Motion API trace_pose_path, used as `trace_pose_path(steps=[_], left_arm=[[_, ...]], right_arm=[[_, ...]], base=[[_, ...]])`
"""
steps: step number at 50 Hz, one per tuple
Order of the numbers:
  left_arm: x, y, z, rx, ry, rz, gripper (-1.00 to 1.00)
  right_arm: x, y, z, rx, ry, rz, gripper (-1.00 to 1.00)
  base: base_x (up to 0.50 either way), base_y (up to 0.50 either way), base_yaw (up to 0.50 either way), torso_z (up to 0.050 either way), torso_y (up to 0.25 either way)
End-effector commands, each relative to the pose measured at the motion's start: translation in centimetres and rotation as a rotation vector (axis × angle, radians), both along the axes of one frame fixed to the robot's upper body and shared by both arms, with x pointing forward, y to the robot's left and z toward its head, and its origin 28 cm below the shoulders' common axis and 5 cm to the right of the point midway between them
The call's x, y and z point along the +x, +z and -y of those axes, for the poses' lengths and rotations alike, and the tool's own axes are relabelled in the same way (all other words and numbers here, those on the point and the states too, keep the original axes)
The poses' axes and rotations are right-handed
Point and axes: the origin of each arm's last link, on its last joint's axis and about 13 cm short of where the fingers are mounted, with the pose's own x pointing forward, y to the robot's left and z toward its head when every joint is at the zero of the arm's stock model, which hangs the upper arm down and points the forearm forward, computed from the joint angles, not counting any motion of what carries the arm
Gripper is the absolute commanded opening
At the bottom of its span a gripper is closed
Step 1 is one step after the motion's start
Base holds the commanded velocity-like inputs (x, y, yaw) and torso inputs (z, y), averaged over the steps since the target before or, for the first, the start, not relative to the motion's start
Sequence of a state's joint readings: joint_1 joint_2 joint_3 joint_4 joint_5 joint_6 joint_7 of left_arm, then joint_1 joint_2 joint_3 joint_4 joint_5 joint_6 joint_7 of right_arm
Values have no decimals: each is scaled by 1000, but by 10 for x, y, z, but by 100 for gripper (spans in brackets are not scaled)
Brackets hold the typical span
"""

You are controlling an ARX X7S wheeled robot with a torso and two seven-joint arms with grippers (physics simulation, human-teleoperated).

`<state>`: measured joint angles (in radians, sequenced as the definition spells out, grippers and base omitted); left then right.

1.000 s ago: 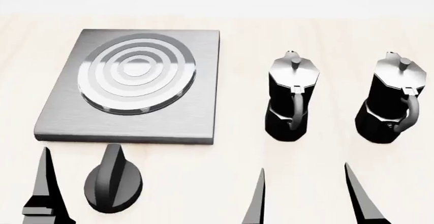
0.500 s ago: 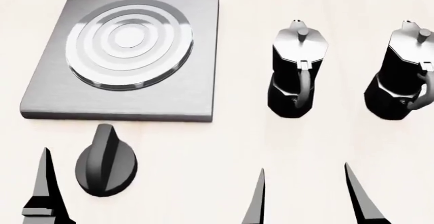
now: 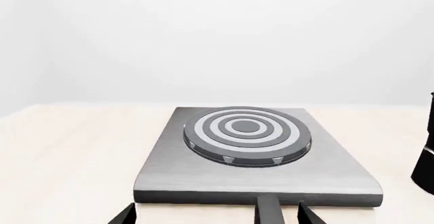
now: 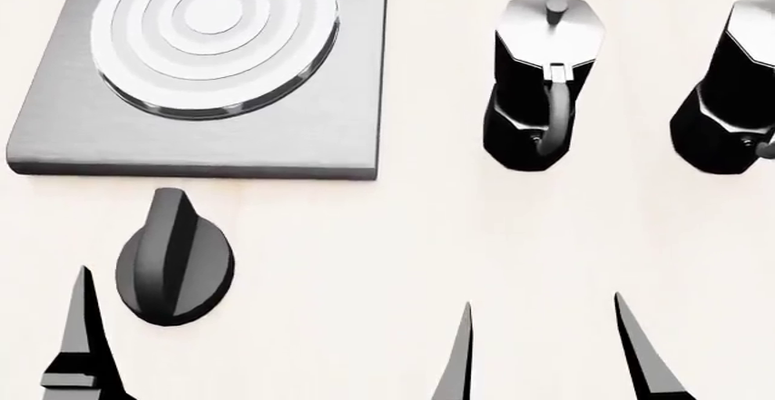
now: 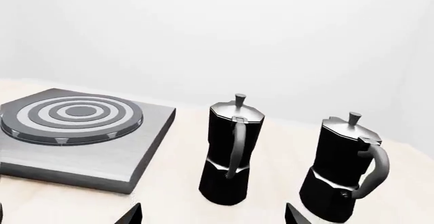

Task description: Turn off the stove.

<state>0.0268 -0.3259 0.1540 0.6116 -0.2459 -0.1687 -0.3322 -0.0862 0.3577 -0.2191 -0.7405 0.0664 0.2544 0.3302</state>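
Observation:
The stove (image 4: pixel 309 137) is a grey brushed-metal plate with a ringed round burner (image 4: pixel 212 33), at the upper left of the head view. Its black ridged knob (image 4: pixel 176 257) lies on the table just in front of the plate. In the left wrist view the stove (image 3: pixel 203 178) fills the middle and the knob's ridge (image 3: pixel 269 211) rises between the fingertips of my left gripper (image 3: pixel 215 216), which is open. One left finger (image 4: pixel 83 327) shows left of the knob. My right gripper (image 4: pixel 545 336) is open over bare table, short of the pots.
Two black moka pots with silver lids (image 4: pixel 545 82) (image 4: pixel 732 92) stand right of the stove; the right wrist view shows them (image 5: pixel 232 153) (image 5: pixel 342 173) beside the stove (image 5: pixel 135 148). The pale wooden table (image 4: pixel 400 237) runs between knob and pots.
In the head view the stove, knob and pots have slid toward the top and look larger. The gripper fingers keep their places at the bottom edge.

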Motion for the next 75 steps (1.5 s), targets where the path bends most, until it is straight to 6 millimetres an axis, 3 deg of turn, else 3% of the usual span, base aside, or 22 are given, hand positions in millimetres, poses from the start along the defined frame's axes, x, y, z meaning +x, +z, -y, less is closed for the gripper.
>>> trace_pose_path(steps=[1, 25, 53, 75], left_arm=[[0, 1, -2, 1, -2, 9, 100], [-1, 9, -2, -35, -8, 34, 100], [-7, 62, 24, -36, -152, 182, 100], [17, 47, 38, -11, -186, 137, 100]], right_arm=[[1, 1, 2, -3, -11, 16, 100], [3, -2, 4, 3, -9, 7, 100], [4, -3, 3, 12, -3, 1, 100], [4, -5, 3, 14, 4, -2, 100]], base=[[0, 0, 0, 0, -115], [0, 0, 0, 0, -43], [0, 0, 0, 0, 0], [0, 0, 0, 0, 0]])
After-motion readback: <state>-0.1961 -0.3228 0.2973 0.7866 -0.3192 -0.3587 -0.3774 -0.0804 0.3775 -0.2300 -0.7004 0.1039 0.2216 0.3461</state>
